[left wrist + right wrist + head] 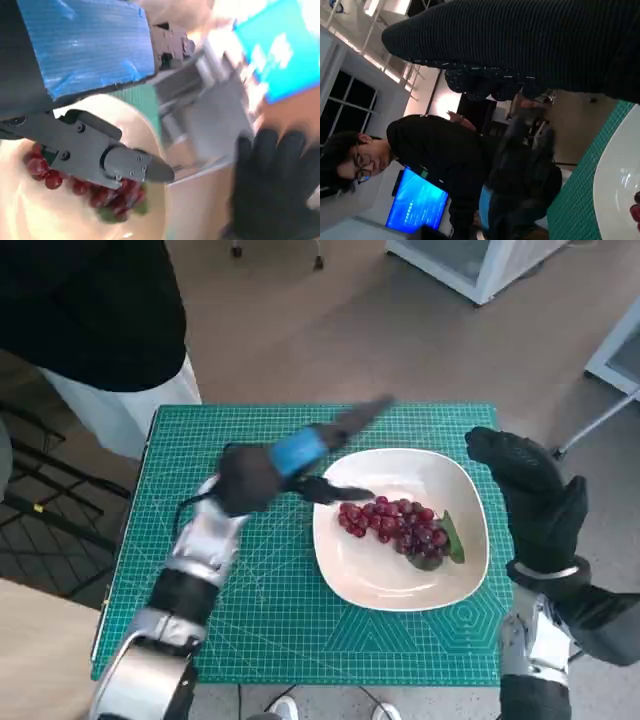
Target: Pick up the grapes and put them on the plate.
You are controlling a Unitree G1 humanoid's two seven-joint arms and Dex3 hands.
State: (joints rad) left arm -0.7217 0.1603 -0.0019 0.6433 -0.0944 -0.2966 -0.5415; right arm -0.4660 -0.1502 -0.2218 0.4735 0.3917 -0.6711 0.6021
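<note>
A bunch of red grapes with a green leaf lies on the white plate on the green mat. My left hand hovers over the plate's left rim, blurred, fingers spread, holding nothing; one finger points at the grapes. In the left wrist view the grapes lie beneath the black fingers, apart from them. My right hand in its black glove stands at the plate's right edge, empty, fingers loosely spread. The right wrist view shows the plate rim and a sliver of grapes.
The green cutting mat covers the small table. A person in a black top stands at the far left corner, also seen as a person in the right wrist view. A white cabinet stands on the floor beyond.
</note>
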